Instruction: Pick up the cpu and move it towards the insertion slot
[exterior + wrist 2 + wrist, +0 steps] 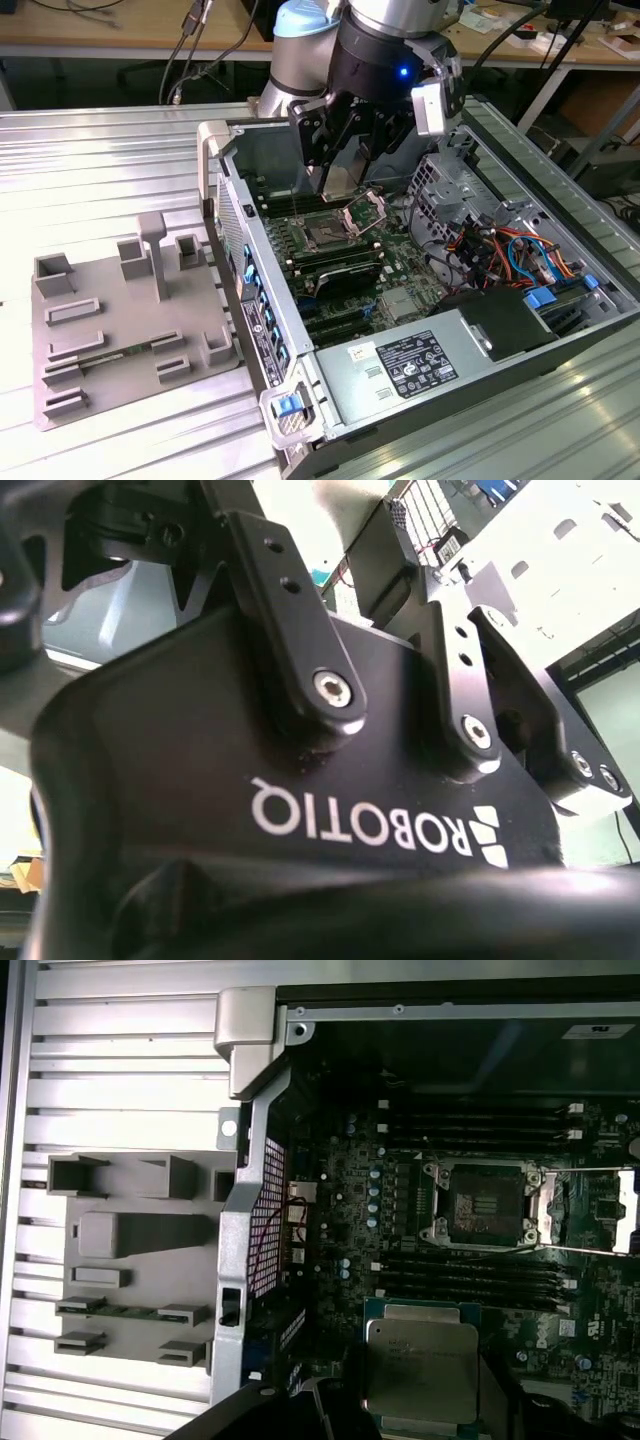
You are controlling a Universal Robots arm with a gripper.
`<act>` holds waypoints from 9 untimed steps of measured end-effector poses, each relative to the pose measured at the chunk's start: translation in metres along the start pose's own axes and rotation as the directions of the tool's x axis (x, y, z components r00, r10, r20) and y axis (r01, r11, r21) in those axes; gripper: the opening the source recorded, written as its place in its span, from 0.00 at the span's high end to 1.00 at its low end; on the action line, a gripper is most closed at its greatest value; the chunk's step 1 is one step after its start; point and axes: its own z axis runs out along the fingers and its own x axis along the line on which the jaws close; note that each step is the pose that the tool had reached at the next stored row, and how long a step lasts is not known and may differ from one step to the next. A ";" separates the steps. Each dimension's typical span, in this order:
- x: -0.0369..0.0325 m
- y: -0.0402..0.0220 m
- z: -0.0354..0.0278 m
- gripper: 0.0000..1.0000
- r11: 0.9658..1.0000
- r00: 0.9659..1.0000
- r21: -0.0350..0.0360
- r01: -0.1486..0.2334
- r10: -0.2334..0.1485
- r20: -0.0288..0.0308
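Since the cpu (420, 1370) sits squeezed between the dark fingers (498, 1400) in the first wrist view, I call the jaws about half open on it, gripping its two opposite edges. Silvery top faces the camera, plate looks level.

In the exterior view the gripper (348, 160) hangs in the upper middle of the frame, inside the open case (215, 140), with a pale plate at its tips that I take for the same cpu; too small to be sure.

The slot (485, 1205) is open, dark square bare, its metal frame (365, 210) hinged up. In the exterior view the slot (325, 235) lies just below the gripper tips, a little toward the exterior view's left. In the first wrist view the cpu and slot are apart, with black memory slots (470, 1275) between them.

Progress, my judgement: pick-up done, cpu lifted and carried into the case, near the slot but not over it. The last stretch of the move is left.

The grey fixture (120, 320) lies at lower left of the exterior view, on the ribbed table (100, 160), well away from the gripper.

View differences: the first wrist view gives me cpu against slot, which the exterior view hardly resolves. The exterior view gives gripper height over the board (400, 260). The second wrist view gives the gripper's black linkage bars (290, 610) close up, no help on cpu or slot.
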 end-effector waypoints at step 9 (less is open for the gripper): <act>-0.0054 -0.0003 0.0006 0.47 1.000 1.000 0.000 0.000 0.000 0.000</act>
